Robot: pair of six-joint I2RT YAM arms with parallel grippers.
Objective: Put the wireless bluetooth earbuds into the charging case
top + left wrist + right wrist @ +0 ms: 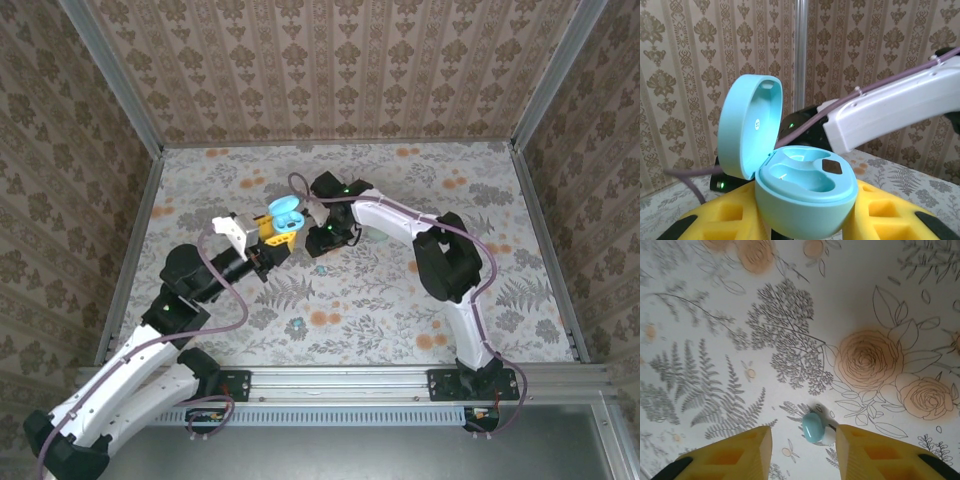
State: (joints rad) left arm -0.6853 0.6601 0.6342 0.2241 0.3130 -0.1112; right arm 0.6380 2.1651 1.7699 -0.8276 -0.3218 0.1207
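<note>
left gripper (807, 220): jaws clamped on teal charging case (807, 197), lid open | right gripper (802, 432): jaws narrow, straddling teal earbud (813, 427) on floral worktop (790, 300), not touching | second earbud (297, 323) lies nearer the bases

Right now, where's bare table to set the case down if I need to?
Free: the right side between the right arm and the side rail, and the far strip by the back wall. Crowded: mid-table, around the held charging case and the earbud between the right jaws.
</note>
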